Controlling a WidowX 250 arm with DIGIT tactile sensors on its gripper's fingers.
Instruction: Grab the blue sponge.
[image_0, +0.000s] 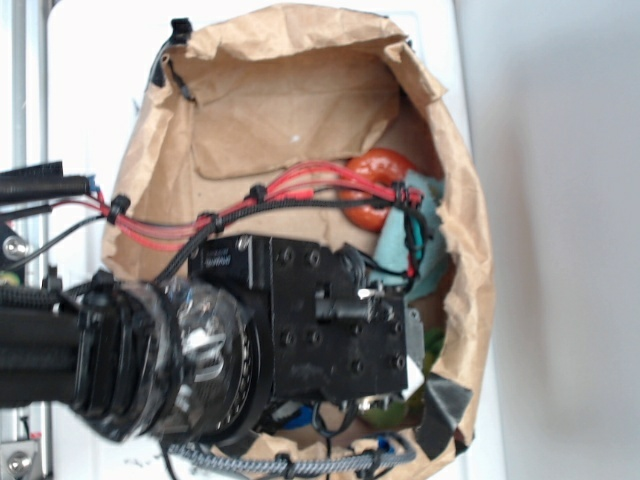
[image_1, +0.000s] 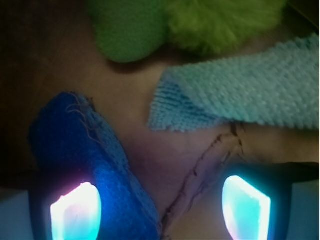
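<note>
Pincer (image_1: 160, 205) wide apart, left fingertip (image_1: 75, 210) overlapping blue sponge (image_1: 85, 150), teal cloth (image_1: 250, 95) cut off at right

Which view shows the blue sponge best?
Wrist. The blue sponge fills the lower left, next to one finger. In the exterior view the arm hides it almost entirely.

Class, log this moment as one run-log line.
end effector: open | royal-blue foam sponge: by one fingertip, ungrasped | pale teal terry cloth: beyond
</note>
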